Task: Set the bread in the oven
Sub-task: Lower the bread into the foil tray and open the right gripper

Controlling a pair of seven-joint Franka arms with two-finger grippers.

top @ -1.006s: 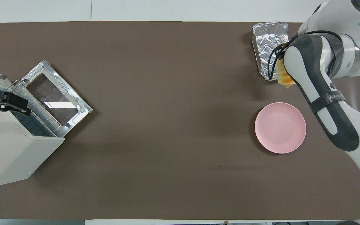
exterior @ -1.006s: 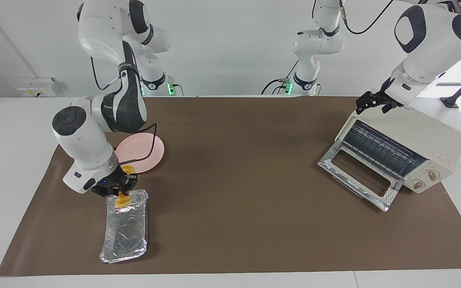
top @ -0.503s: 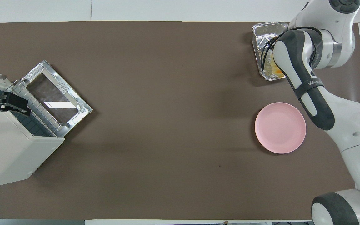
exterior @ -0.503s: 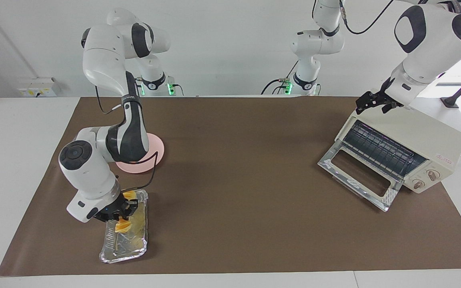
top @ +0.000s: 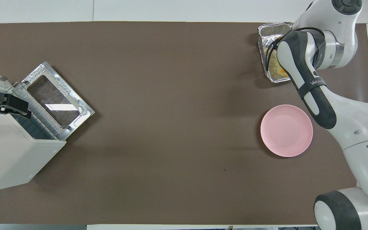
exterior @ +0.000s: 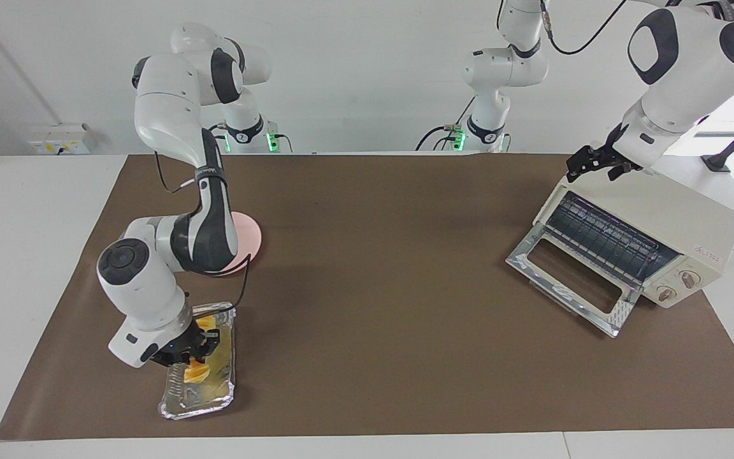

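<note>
White walls back our table (exterior: 367,306); our right claw (exterior: 187,354) grips the bread (exterior: 196,370) low over the foil tray (exterior: 200,400) by the far edge, presumably to carry it; the oven (exterior: 654,236) gapes, our left claw (exterior: 589,162) waiting above it, fingers wide open.

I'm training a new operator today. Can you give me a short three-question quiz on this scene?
1. True or false: the oven door is shut.
2. The bread is over: A) the plate B) the foil tray C) the oven.
3. Fill in: the left gripper waits over the ____; the right gripper has the bread.

Key: 1 false; 2 B; 3 oven.
</note>
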